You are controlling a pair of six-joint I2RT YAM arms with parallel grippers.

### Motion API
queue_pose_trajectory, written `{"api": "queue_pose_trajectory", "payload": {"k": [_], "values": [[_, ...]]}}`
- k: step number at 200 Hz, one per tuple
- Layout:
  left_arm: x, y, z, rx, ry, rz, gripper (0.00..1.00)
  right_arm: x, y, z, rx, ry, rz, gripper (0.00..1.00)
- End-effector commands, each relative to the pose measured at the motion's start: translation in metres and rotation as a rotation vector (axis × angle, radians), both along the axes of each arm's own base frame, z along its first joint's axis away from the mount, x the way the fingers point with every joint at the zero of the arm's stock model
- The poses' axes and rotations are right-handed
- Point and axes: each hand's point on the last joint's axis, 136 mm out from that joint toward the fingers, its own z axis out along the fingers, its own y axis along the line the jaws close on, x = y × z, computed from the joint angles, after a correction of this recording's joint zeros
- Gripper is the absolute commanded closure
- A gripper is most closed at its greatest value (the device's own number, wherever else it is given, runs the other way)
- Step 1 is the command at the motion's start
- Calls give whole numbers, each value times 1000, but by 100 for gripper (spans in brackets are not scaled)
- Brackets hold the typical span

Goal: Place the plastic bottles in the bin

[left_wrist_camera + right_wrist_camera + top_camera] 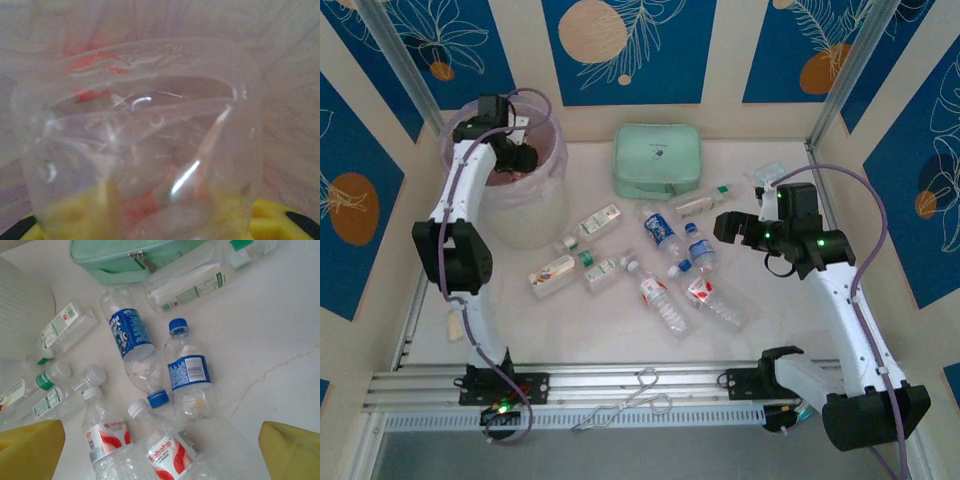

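Risking a nudge and a roll among the bottles (662, 232) lying packed together mid-frame on the surface (620, 330), by lowering the right claw (160, 440) between close neighbours. Farther back, risking a bounce off the rim of the bin (535, 215), by releasing off-centre. Hovering at right of frame, right claw spread wide apart above the pile. Arching to the upper left over the bin, left claw (517, 158) clamping a clear bottle (140, 150).

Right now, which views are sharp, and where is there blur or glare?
Left wrist: clear bottle close to the lens, out of focus, with glare streaks. Right wrist: blue-label bottles sharp, yellow fingertips blurred. Top external: even light, slightly soft.
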Motion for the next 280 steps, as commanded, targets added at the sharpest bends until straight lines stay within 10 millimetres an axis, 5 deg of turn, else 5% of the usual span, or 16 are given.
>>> {"api": "queue_pose_trajectory", "payload": {"k": [1,38,59,100,146,173,202,238,280], "values": [[5,-8,-10,-55,6,-24,78,4,-1,6,6,-38,1,0],[6,-8,-10,-59,-12,-28,19,13,-4,2,6,-22,-20,0],[6,-7,9,-52,-59,-27,1,21,-7,0,-2,-21,-33,0],[-7,11,83,32,-195,31,1,37,-5,0,-20,11,-14,1],[-50,32,156,157,-313,164,1,69,-15,-22,-101,69,40,1],[-80,18,206,139,-548,215,3,66,26,-54,-50,102,148,1],[-87,-25,217,-57,-551,123,7,63,54,-54,-214,172,296,1],[-105,-65,219,-118,-539,13,6,27,62,-44,-305,211,370,3],[-120,-83,201,-194,-464,-53,5,-19,67,-61,-377,354,472,8]]}}
